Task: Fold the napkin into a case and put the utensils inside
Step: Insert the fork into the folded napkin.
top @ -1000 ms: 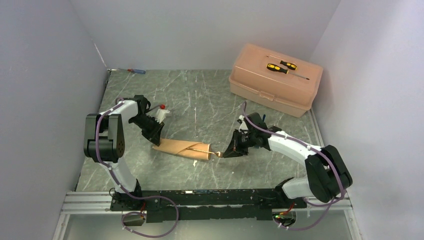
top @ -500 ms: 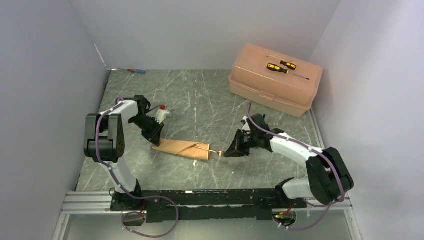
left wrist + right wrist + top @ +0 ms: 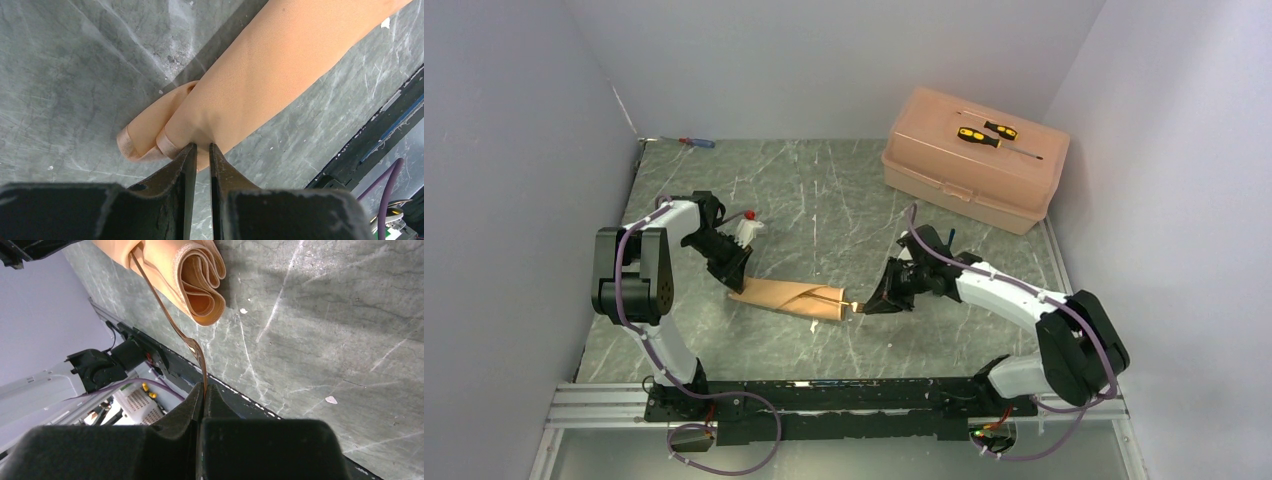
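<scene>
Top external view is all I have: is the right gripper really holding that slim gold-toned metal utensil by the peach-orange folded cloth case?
Observer: Yes; the right wrist view shows the right gripper shut on the slim gold-toned metal utensil.
Operator: And the left?
Observer: The left gripper pinches an edge of the peach-orange folded cloth case, near its rounded corner.
Operator: Utensil inside?
Observer: Its far end runs under a cloth fold, beside the layered open end.

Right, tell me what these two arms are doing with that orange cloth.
The left tool pinches one end of the folded case, which lies on the table. The right tool is shut on a slim gold utensil whose far end reaches into the case's fold; much of it shows.
</scene>
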You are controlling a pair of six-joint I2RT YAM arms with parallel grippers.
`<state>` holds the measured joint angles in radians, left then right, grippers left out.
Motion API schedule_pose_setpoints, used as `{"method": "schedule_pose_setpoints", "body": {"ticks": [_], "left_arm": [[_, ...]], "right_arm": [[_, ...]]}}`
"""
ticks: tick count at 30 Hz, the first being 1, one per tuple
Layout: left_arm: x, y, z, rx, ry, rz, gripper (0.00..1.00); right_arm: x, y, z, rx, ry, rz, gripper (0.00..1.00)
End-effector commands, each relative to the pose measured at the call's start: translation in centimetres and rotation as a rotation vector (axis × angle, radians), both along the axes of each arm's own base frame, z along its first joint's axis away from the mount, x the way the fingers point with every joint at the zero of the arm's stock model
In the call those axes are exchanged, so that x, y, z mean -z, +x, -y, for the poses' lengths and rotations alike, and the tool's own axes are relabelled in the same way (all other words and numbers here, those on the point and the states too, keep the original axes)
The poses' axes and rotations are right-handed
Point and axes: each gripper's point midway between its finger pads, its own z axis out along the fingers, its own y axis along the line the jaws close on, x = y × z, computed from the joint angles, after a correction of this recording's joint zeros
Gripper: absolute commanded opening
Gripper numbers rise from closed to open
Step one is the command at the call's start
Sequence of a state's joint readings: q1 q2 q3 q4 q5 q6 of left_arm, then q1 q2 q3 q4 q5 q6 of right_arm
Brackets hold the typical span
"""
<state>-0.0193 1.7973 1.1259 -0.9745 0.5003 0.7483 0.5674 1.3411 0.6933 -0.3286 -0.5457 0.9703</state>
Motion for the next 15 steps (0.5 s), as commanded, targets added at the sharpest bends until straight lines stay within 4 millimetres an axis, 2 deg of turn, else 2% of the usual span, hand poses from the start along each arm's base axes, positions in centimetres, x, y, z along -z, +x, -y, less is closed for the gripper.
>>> {"method": "schedule_pose_setpoints", "body": {"ticks": [1,7,15], "left_arm": [[-0.1,-0.9,0.4,0.023,-0.033,-0.029,0.21],[-0.2,-0.9,0.5,0.025,-0.035,-0.031,0.21],[-0.2,-1.2,0.2,0.038,-0.025,-0.03,0.21]], "right_arm": [[-1.3,1.2,-1.1,0.025,0.004,0.015,0.0],[-0.7,2.0,-2.3,-0.001,0.022,0.01,0.0],[-1.0,2.3,-3.8,-0.034,0.05,0.012,0.0]]}}
